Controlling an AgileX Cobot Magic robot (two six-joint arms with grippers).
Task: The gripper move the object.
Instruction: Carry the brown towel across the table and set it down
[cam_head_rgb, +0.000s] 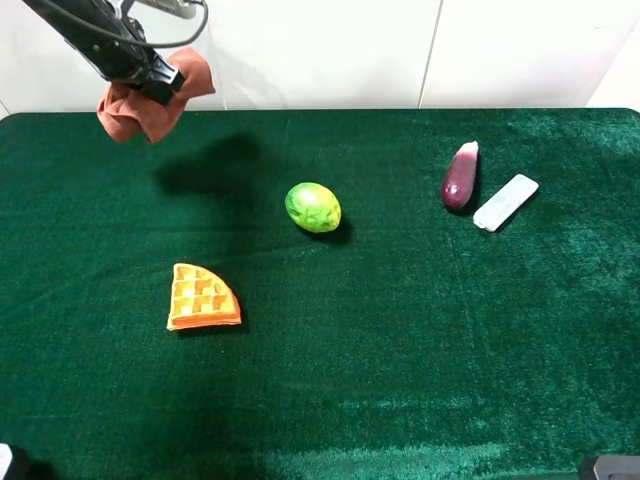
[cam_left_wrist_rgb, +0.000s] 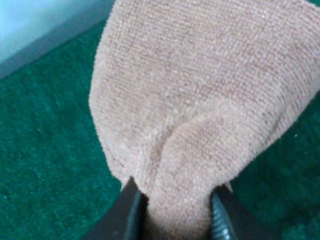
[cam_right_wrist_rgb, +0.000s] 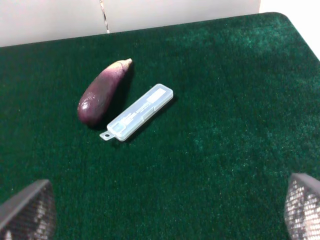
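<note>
Hanging above the far-left edge of the dark green velvet surface (cam_head_rgb: 400, 350), the left gripper (cam_head_rgb: 162, 80) clenches a rust-brown terry cloth (cam_head_rgb: 140, 112); the right gripper (cam_right_wrist_rgb: 165, 210) gapes; open room lies near-right.

High camera down over whole table (cam_head_rgb: 400, 380), left wrist tight on cloth (cam_left_wrist_rgb: 200, 100), right wrist shares its eggplant (cam_right_wrist_rgb: 100, 95)

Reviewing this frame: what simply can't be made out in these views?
Left wrist view: the brown cloth, clamped in the left gripper, blocks most of the table beyond.
Right wrist view: the bottom edge cuts off the right gripper; only its finger pads show.
Right wrist view: print on the clear case beside the eggplant is too small to read.
</note>
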